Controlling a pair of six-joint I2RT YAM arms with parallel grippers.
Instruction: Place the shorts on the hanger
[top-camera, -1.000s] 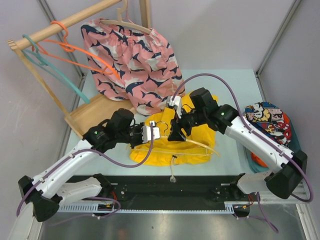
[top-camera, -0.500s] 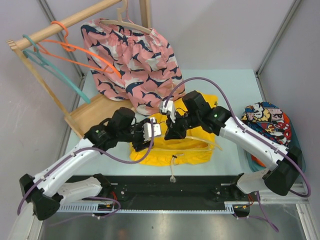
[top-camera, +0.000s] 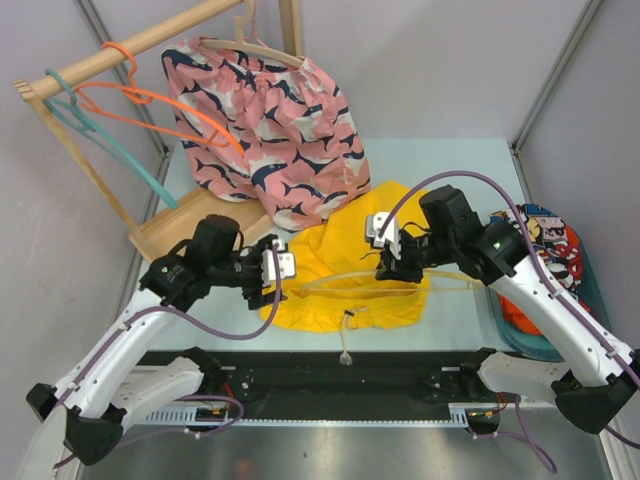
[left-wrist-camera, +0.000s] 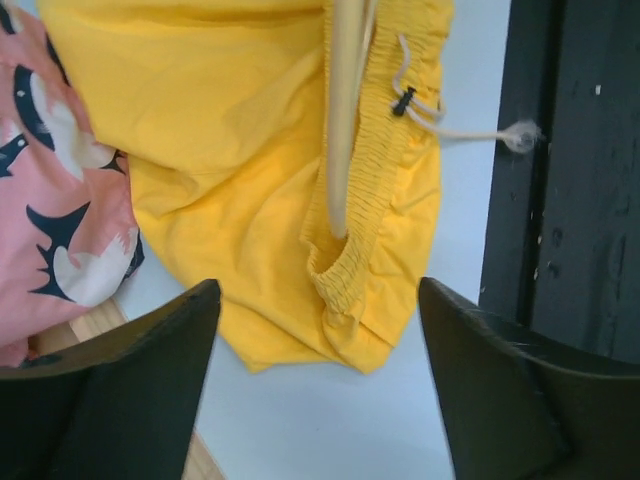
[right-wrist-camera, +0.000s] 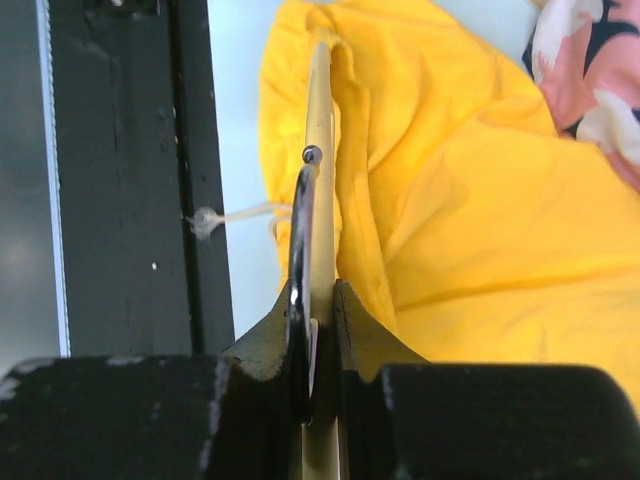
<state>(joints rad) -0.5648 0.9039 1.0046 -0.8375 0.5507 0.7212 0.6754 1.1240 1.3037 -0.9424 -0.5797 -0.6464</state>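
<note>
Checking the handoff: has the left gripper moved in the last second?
Yes: the left gripper drew back left, toward the wooden rack base, jaws open.

Shows the shorts (left-wrist-camera: 240, 170) crumpled on the pale table (left-wrist-camera: 300, 430), an arm of the hanger (left-wrist-camera: 345, 120) running along the gathered waistband. Puts the drawstring's (left-wrist-camera: 470, 133) knotted end on the black rail (left-wrist-camera: 580, 200) and pink whale-print fabric (left-wrist-camera: 50, 230) at left. Frames these between the left gripper's (left-wrist-camera: 320, 292) wide-spread, empty fingers (left-wrist-camera: 130, 380).

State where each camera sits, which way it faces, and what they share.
Top external: above and behind, looking down on the table; left arm, right arm show.
Left wrist: looks down past the open left pincer at the shorts.
Right wrist: looks along the hanger clamped in the right pincer.
All share shorts and hanger.
</note>
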